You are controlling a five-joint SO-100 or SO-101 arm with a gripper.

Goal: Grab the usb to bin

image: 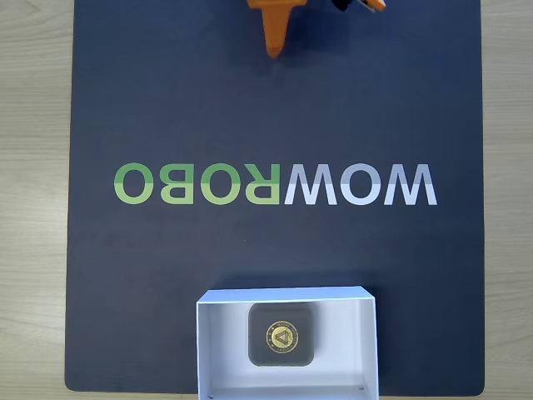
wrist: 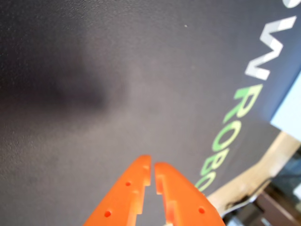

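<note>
The usb [image: 281,335], a dark grey rounded-square block with a gold triangle emblem, lies flat inside the bin [image: 220,343], a shallow white box at the bottom of the fixed view. My orange gripper [image: 274,50] is at the top edge of that view, far from the bin. In the wrist view the gripper [wrist: 153,165] hangs above bare dark mat, its two orange fingers [wrist: 129,190] almost touching at the tips, with nothing between them. A pale corner of the bin [wrist: 290,117] shows at the right edge of the wrist view.
A dark navy mat [image: 166,108] with the upside-down lettering "WOWROBO" [image: 275,185] covers the light wooden table [image: 33,208]. The mat's edge and wood [wrist: 254,176] appear at the lower right of the wrist view.
</note>
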